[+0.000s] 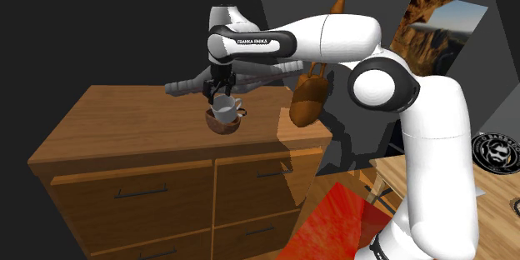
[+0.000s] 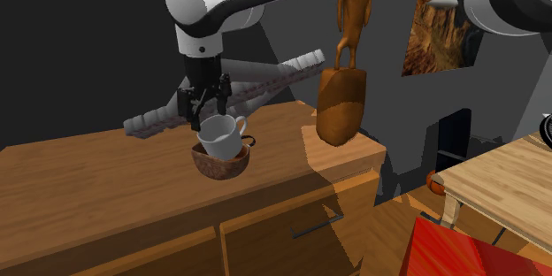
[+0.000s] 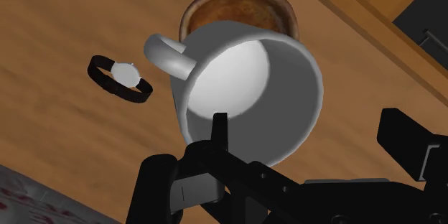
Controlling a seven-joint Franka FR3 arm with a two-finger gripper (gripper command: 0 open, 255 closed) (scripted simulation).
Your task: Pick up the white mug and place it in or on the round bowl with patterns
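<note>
Shoulder view: one white mug point(image 1: 225, 110) sits tilted in one round brown bowl point(image 1: 223, 127) on a wooden dresser point(image 1: 125, 125), just under the black gripper point(image 1: 218, 92). Second exterior view: its handle points to that view's right, its mouth angled up. Wrist view: the fingers point(image 3: 219, 133) stand wide apart, holding nothing, one across the mug's mouth.

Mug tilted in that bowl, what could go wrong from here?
The white mug leans tilted in the brown bowl, so it may tip out away from the wristwatch. One finger of the open gripper sits close to the rim and could catch it on lifting away.
</note>
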